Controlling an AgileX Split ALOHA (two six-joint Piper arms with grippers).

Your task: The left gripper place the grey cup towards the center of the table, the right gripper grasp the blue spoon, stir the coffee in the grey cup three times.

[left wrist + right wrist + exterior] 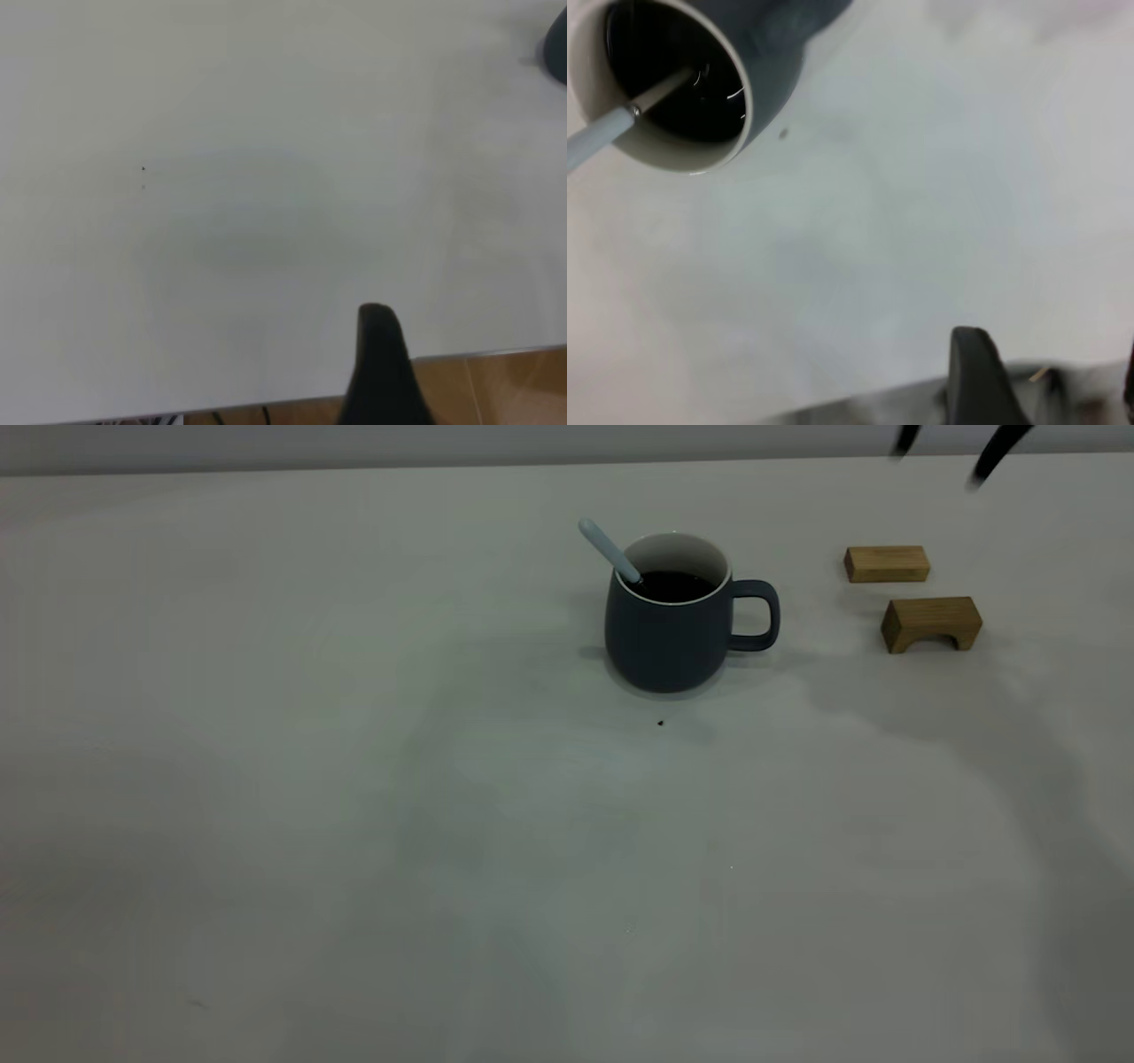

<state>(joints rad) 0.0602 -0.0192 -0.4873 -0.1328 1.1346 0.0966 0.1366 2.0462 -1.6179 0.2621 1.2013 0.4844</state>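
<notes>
item: table (354,850). broad off-white surface; the near half carries nothing but soft shadows, with one tiny dark speck lying just in front of the cup.

item: grey cup (666,638). stands upright about mid-table and a little to the far side, its loop handle turned toward the right arm's side. coffee (671,585) sits dark and flat inside it.

item: blue spoon (609,550). its bowl is sunk in the coffee and its pale handle leans out over the rim on the side away from the cup handle. nothing grips it.

item: two tan wooden blocks (930,623), beyond the cup handle on the right side, well apart from the cup.

item: right gripper (948,456). up at the far right edge, well clear of the cup; two dark fingers stand apart, holding nothing.

item: left gripper (381,372). only one dark finger shows in its wrist view, over bare table near the edge; it is spread wide.

progress, as judged: the cup appears placed and the spoon is in the coffee. the count of stirs cannot be read here.

hidden: the spoon bowl under the liquid; both arms' bodies are cut off.
</notes>
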